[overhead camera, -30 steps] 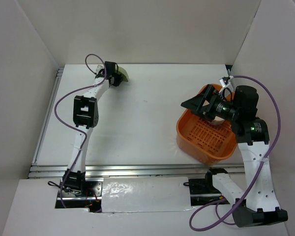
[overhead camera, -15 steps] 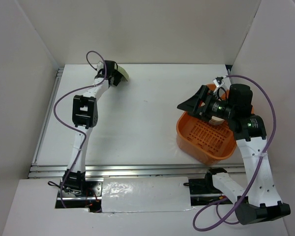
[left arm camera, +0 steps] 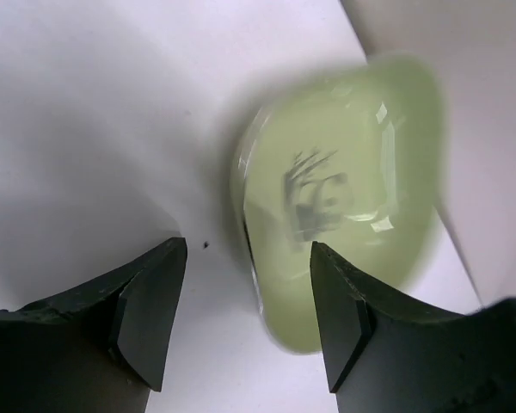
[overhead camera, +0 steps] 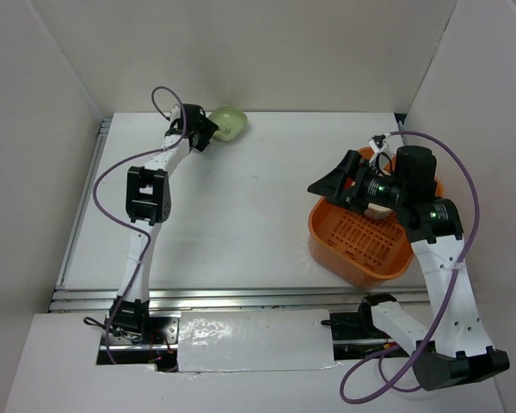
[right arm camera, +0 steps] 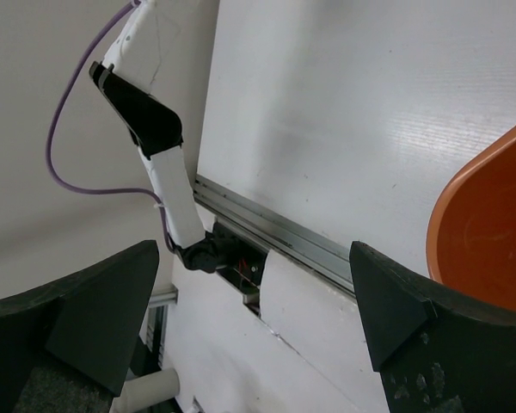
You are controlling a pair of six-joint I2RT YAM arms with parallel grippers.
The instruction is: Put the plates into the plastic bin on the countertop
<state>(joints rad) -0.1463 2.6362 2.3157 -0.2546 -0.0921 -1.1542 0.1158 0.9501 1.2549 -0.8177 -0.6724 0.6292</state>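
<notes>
A pale green plate (overhead camera: 229, 123) (left arm camera: 344, 206) lies on the white countertop (overhead camera: 241, 215) at its far edge, against the back wall. Its grey print faces up and looks blurred. My left gripper (overhead camera: 206, 131) (left arm camera: 248, 318) is open just short of it. The plate's near rim sits between the fingertips (left arm camera: 150, 310), touching neither. The orange plastic bin (overhead camera: 361, 245) (right arm camera: 490, 232) stands at the right. My right gripper (overhead camera: 320, 185) (right arm camera: 254, 318) hangs wide open and holds nothing, above the bin's left rim. A pale dish (overhead camera: 380, 210) partly shows inside the bin under the right wrist.
White walls close the table in at the back and on both sides. A metal rail (overhead camera: 198, 297) (right arm camera: 275, 232) runs along the near edge, with the arm bases in front of it. The left arm (right arm camera: 155, 138) shows in the right wrist view.
My left gripper has opened and the green plate, earlier held edge-on in its jaws, has dropped flat toward the back wall. The right arm has shifted slightly left, still open.
</notes>
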